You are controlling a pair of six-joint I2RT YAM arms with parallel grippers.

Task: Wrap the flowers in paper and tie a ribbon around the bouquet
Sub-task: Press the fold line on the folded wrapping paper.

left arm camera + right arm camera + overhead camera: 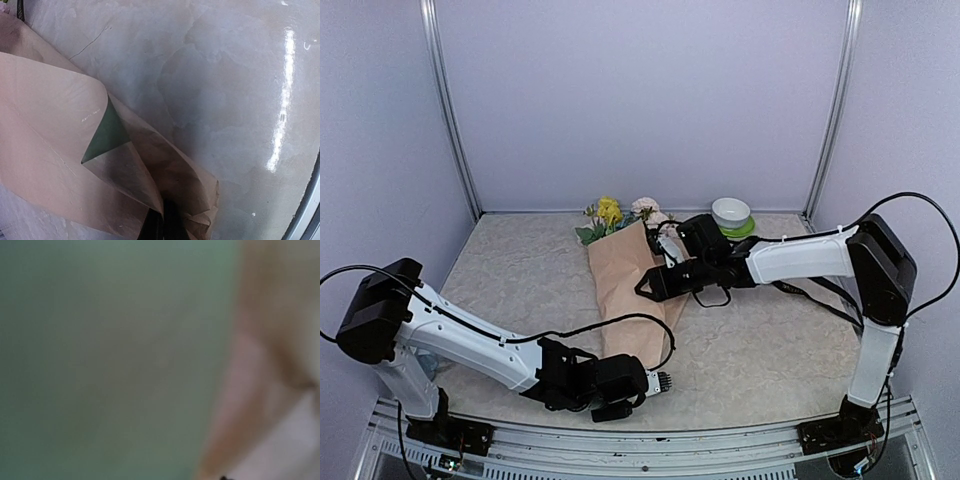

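Two arms reach inward over the marbled table (510,280). Farthest left, the left arm lies low along the near rail. Its left gripper (660,381) sits at the narrow lower end of the bouquet (625,290), close to the table's front edge. It is clenched: the left wrist view shows a crumpled corner of the peach-tan paper (45,150) running in between the dark fingers (152,227). A triangle of the sage green sheet (106,134) shows inside a fold there, and the overhead view shows none of that green. Bare table lies open to the left of the cone and, in the wrist view, to the right of the paper.

The bouquet lies mid-table, its cone widening toward the back wall. The flowers (610,213), a yellow bloom, a pale rose and leaves, stick out of its open top near the back edge. The right gripper (645,287) rests on the cone's right side, about halfway along. Whether it is released or grasping I cannot tell, since its own camera gives only a blur of green and peach. Right of the flowers, a white bowl (731,211) stands on a green plate (748,229) near the back-right post; its contents are hidden.
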